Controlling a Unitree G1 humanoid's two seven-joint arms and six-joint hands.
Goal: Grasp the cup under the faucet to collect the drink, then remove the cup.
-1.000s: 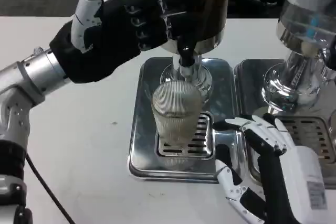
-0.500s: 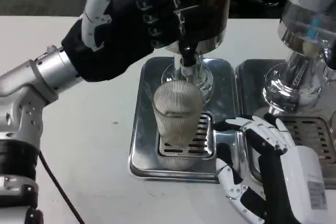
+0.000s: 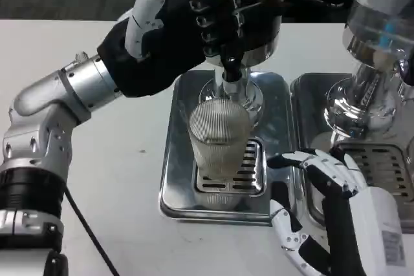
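Note:
A ribbed clear cup [image 3: 218,141] stands upright on the drip grate [image 3: 249,172] of a steel tray [image 3: 173,153], directly below the black faucet spout [image 3: 229,63] of the dark drink dispenser [image 3: 259,11]. My left hand [image 3: 178,33] is raised at the dispenser, fingers spread against its body just above the spout, holding nothing. My right hand [image 3: 330,205] hovers open at the tray's right front corner, fingers apart, a short gap from the cup. The cup looks nearly empty.
A second dispenser [image 3: 378,37] with a clear bowl stands on its own steel tray [image 3: 381,159] at the right. White table [image 3: 97,179] surface lies to the left of the trays.
My left arm and hand have moved right, closer onto the dispenser above the spout. The right hand has dropped slightly. The cup has stayed put.

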